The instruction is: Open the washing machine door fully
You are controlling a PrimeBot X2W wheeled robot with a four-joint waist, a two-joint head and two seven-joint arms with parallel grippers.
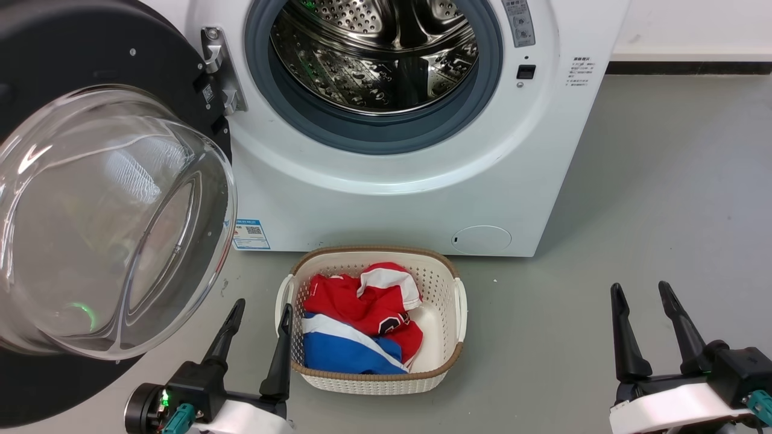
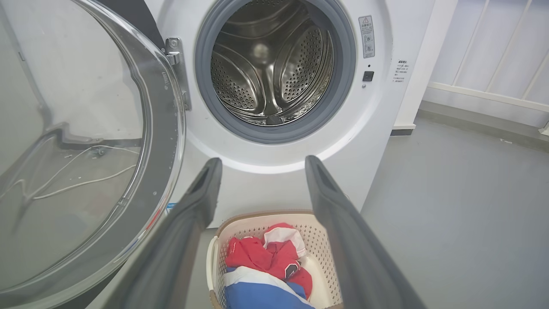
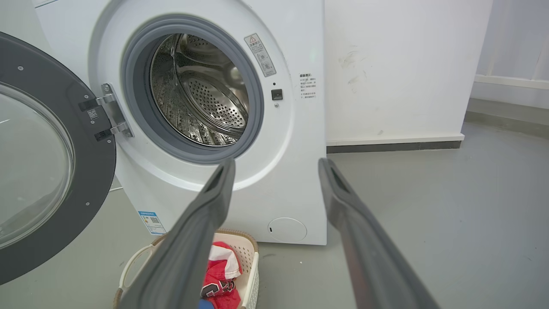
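Observation:
The washing machine door (image 1: pixel 72 78) has a wide black rim and a bulging clear glass bowl. It stands swung wide to the left on its metal hinge (image 1: pixel 218 69), away from the steel drum opening (image 1: pixel 374 54). The door (image 2: pixel 85 141) also fills the left of the left wrist view, and its black rim (image 3: pixel 92 141) shows at the left of the right wrist view. My left gripper (image 1: pixel 260 310) is open, low in the head view, just right of the door's lower edge and touching nothing. My right gripper (image 1: pixel 642 289) is open over bare floor at the lower right.
A white laundry basket (image 1: pixel 446 271) with red, white and blue clothes sits on the grey floor in front of the machine, right beside my left gripper's fingers. White cables (image 2: pixel 77 184) lie on the floor seen through the door glass. A white wall (image 3: pixel 407 64) stands right of the machine.

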